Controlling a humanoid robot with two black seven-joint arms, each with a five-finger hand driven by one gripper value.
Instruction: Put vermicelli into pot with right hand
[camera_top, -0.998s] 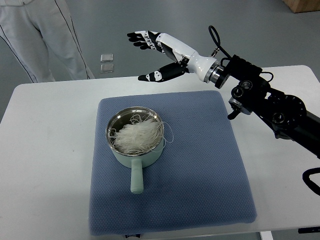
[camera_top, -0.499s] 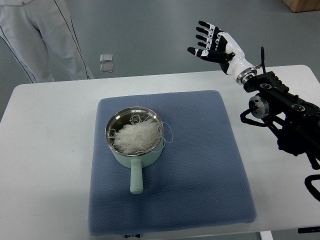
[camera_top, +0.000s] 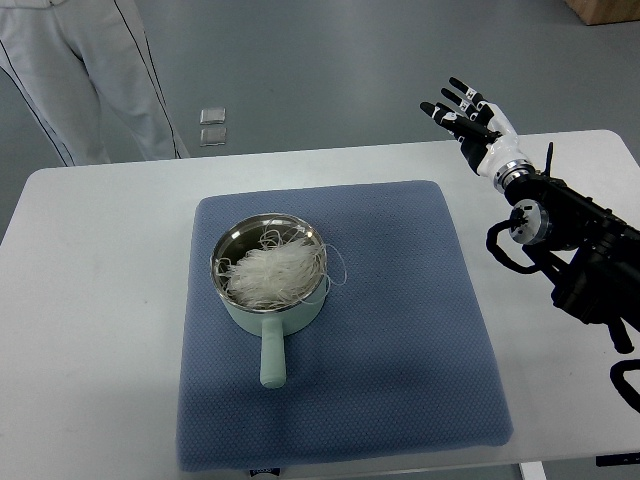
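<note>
Well left of right hand (camera_top: 468, 122), vermicelli (camera_top: 272, 272).

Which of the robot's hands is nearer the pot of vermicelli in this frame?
Right, by default. The right hand is up past the table's far right edge, fingers spread and holding nothing, well away from the pot on the blue mat. The left hand is out of view.
</note>
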